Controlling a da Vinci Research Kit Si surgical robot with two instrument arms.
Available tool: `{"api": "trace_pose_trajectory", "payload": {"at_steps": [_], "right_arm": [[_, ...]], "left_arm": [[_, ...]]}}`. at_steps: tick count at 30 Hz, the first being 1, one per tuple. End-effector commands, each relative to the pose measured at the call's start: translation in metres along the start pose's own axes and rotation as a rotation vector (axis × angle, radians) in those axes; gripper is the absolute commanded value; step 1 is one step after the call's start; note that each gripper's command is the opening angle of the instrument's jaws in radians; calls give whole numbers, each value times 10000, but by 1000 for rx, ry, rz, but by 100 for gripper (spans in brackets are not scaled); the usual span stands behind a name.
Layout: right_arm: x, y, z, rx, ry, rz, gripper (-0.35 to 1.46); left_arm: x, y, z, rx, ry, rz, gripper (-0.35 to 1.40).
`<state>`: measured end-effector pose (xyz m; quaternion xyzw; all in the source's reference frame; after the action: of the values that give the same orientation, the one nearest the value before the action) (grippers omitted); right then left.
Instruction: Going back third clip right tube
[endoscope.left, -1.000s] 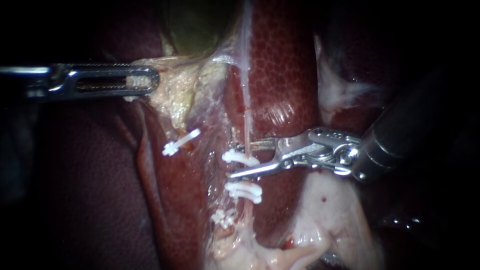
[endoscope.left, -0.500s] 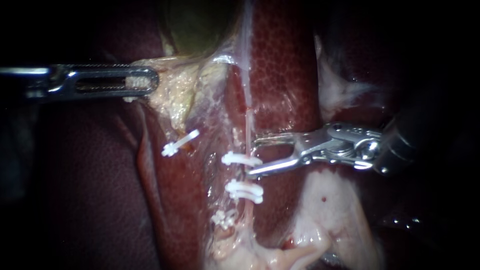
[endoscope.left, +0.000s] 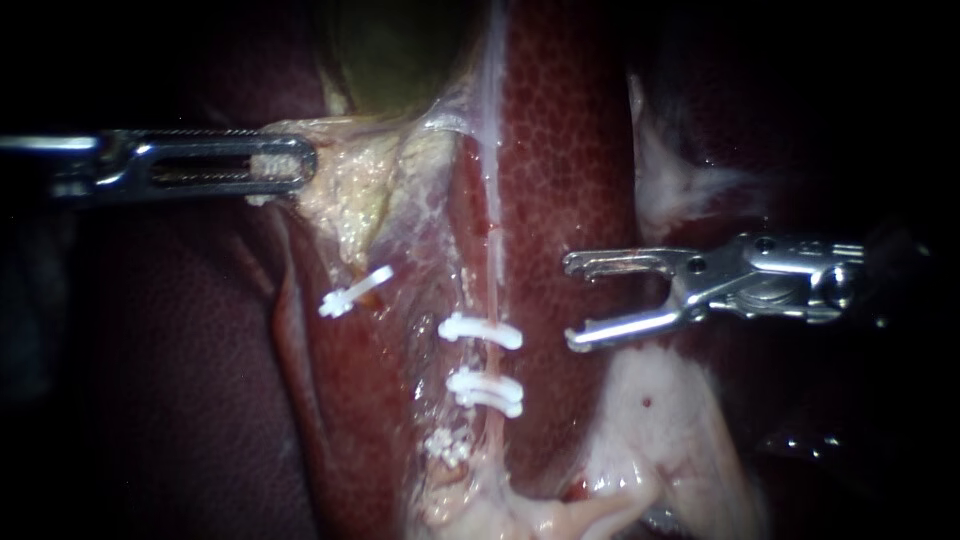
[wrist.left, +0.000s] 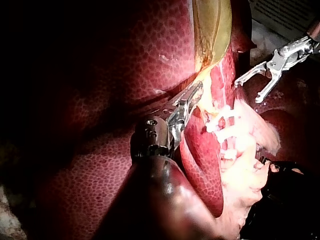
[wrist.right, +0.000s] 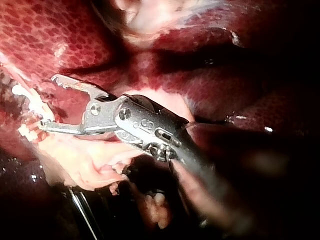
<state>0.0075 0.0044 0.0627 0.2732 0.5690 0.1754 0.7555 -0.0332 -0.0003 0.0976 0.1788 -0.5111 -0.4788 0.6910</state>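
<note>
Right tube (endoscope.left: 492, 290) runs top to bottom across the liver (endoscope.left: 570, 150) at mid-view. Three clips sit on it, the upper clip (endoscope.left: 481, 330) above the two lower clips (endoscope.left: 485, 390), and a separate clip (endoscope.left: 355, 290) lies to their left. Right instrument (endoscope.left: 570, 302) lies right of the tube, jaws parted and clear of it. Left instrument (endoscope.left: 300, 165) lies upper left, jaws closed on a tissue fold (endoscope.left: 340, 180) below the gallbladder (endoscope.left: 400, 50).

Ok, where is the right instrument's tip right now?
In the endoscope view the right instrument sits right of the clipped tube, clear of it, jaws open beside the upper clip.
</note>
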Motion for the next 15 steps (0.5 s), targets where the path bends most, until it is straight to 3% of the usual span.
{"api": "trace_pose_trajectory", "payload": {"at_steps": [1,7,15], "right_arm": [[5,-4,-1,0,0,-9,60],[25,-21,-9,-8,-2,-38,60],[27,-24,-13,-6,3,-42,60]], "left_arm": [[0,0,0,-1,0,0,-35],[3,0,3,0,0,2,-35],[15,1,14,-2,12,10,-35]]}}
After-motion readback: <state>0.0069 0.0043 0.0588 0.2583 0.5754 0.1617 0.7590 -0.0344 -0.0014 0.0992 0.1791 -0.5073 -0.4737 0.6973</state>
